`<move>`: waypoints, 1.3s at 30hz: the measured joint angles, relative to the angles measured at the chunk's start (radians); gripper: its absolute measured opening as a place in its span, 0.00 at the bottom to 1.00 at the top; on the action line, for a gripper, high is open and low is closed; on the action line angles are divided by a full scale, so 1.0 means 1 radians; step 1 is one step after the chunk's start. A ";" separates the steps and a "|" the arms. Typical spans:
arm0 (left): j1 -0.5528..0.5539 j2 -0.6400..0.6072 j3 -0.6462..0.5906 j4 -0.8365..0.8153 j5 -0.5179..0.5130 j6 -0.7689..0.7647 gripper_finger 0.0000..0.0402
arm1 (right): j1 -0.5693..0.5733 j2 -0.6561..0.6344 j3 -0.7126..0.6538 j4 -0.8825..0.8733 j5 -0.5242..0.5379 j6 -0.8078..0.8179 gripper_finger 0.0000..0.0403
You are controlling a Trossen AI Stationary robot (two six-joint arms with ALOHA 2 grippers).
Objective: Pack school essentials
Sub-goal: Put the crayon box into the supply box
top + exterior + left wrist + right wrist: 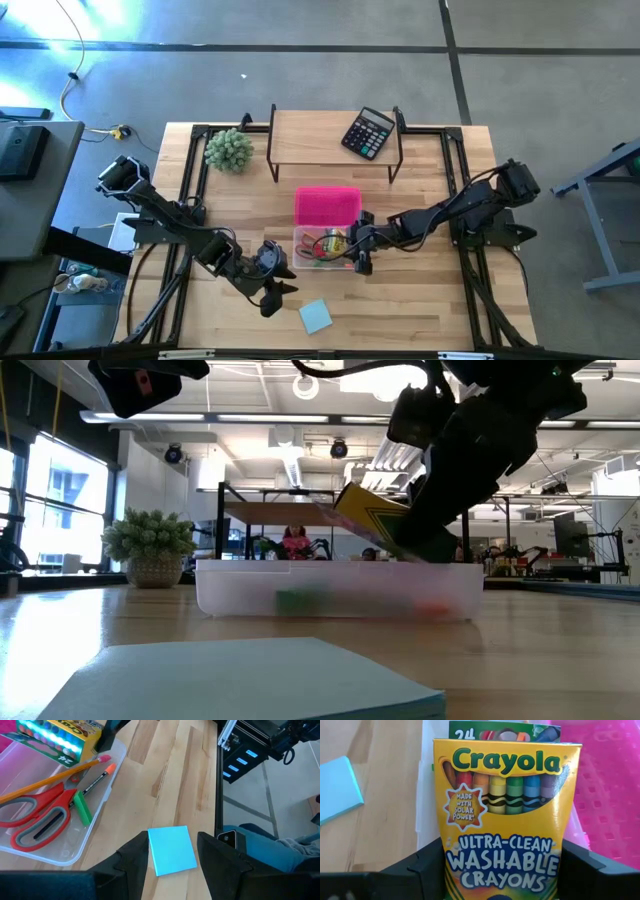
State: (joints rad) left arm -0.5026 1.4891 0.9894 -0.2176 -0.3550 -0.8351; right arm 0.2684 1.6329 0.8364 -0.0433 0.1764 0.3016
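Note:
A clear plastic bin point(305, 240) stands mid-table and holds red-handled scissors point(37, 812), a wooden pencil point(47, 781), an orange pencil point(97, 777) and a small green eraser point(82, 807). My right gripper point(358, 255) is shut on the yellow-green crayon box point(505, 815), which is tilted over the bin's right end point(375, 520). The light-blue note pad point(172, 850) lies flat on the table near the front edge point(316, 316). My left gripper point(175, 862) is open in the air behind it and to its left, touching nothing. My right gripper pinches the crayon box by its two narrow sides point(440, 860) between its two fingers, near the box's bottom end. The fingers slant down from the table's right side. The box is tilted, its top end toward the bin's left; whether its low end rests in the bin is hidden.
A pink basket stands just behind the bin. A black calculator point(368, 132) sits on a wooden shelf point(310, 130) at the back, with a green ball-shaped plant point(229, 150) to its left. A person point(295, 542) shows in the room beyond the table.

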 joint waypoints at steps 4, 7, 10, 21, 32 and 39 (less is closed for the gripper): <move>0.000 0.000 0.000 0.000 0.000 0.000 0.39 | -0.001 0.000 0.000 -0.001 0.003 -0.015 0.73; 0.000 0.000 0.000 0.000 0.000 -0.001 0.39 | -0.002 0.000 0.000 0.006 0.005 -0.026 0.78; 0.000 0.000 0.000 0.000 0.000 -0.001 0.39 | -0.002 0.000 0.000 0.006 0.006 -0.046 0.80; 0.000 0.000 0.000 0.000 0.000 0.000 0.39 | -0.002 0.000 0.000 0.006 0.003 -0.052 0.81; 0.000 0.000 0.000 0.001 0.003 0.000 0.39 | -0.002 0.000 0.000 0.007 0.003 -0.100 0.81; 0.000 0.000 0.000 0.001 0.003 0.000 0.39 | -0.002 0.000 0.000 0.007 0.008 -0.101 0.81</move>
State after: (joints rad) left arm -0.5026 1.4891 0.9894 -0.2165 -0.3515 -0.8349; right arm 0.2665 1.6329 0.8364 -0.0364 0.1847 0.2005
